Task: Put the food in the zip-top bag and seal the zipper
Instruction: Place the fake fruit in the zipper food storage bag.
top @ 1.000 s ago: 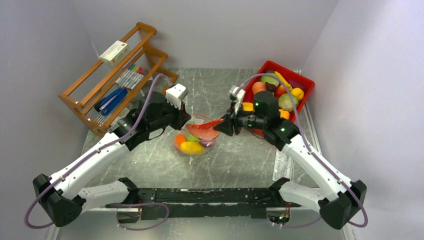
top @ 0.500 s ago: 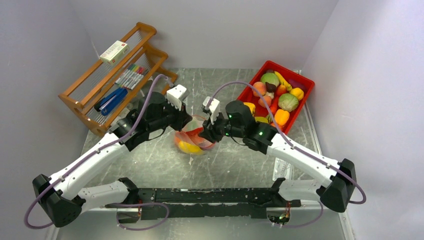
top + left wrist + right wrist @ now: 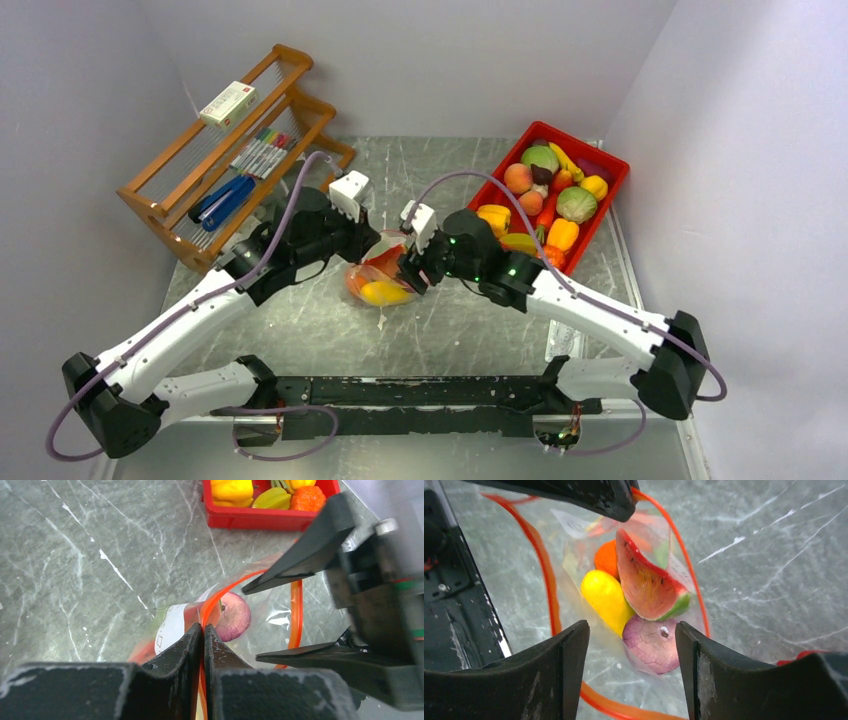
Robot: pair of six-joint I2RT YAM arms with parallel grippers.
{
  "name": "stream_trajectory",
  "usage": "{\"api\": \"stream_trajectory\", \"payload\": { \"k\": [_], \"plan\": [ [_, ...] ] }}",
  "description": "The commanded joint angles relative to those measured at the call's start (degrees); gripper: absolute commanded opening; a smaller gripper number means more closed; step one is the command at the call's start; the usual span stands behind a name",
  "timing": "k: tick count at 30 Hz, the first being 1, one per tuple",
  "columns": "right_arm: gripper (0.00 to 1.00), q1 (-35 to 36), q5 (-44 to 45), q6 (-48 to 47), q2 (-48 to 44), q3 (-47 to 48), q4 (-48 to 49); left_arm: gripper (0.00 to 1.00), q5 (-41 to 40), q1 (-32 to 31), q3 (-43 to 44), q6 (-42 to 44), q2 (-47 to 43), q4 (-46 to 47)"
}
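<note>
The clear zip-top bag (image 3: 381,283) lies mid-table with its mouth held open. My left gripper (image 3: 203,627) is shut on the orange-red zipper (image 3: 216,597) at the mouth's rim. My right gripper (image 3: 632,626) stands open at the mouth, and nothing is between its fingers (image 3: 569,655). Just past its tips a purple onion-like piece of food (image 3: 651,647) rests inside the bag. Deeper in lie a watermelon slice (image 3: 644,585), a yellow piece (image 3: 605,597) and an orange piece (image 3: 606,557). The zipper loop (image 3: 544,565) rings the opening.
A red bin (image 3: 612,170) with several more toy fruits and vegetables stands at the back right. A wooden rack (image 3: 165,200) with markers and a small box stands at the back left. Walls close in on both sides.
My right arm has moved slightly left and down at the bag's mouth, and its jaws have spread apart. The bag has shifted slightly left. The left gripper keeps its hold.
</note>
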Motion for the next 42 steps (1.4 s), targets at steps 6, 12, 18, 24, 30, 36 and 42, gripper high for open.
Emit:
{"api": "stream_trajectory", "payload": {
  "k": [6, 12, 18, 24, 30, 36, 42],
  "plan": [
    [0.65, 0.32, 0.07, 4.57, -9.9, 2.34, 3.96, 0.07, -5.4, 0.19, -0.78, -0.89, -2.58, 1.39],
    [0.66, 0.26, 7.61, 10.11, -10.51, 8.29, 2.74, 0.07, -9.69, 0.26, -0.52, -1.46, -3.75, 1.77],
    [0.66, -1.3, 26.88, 12.92, -7.38, 16.22, -6.4, 0.07, -13.9, 0.2, -0.42, -1.04, -4.97, 4.28],
    [0.66, -11.65, 30.75, 15.67, -4.67, 19.57, -13.44, 0.07, -11.74, 0.22, -2.13, -1.21, -7.27, 9.05],
    [0.66, -23.41, 28.81, 17.01, -2.34, 15.14, -13.79, 0.07, -10.83, 0.19, -4.24, -1.27, -6.68, 7.38],
    [0.65, -30.02, 31.32, 16.04, 3.87, 12.8, -11.46, 0.07, -9.61, 0.19, -6.78, -2.59, -6.95, 5.81],
    [0.72, -33.25, 34.79, 14.72, 10.25, 11.21, -6.62, 0.07, -7.71, 0.19, -6.34, -2.42, -6.58, 3.33]
  ]
}}
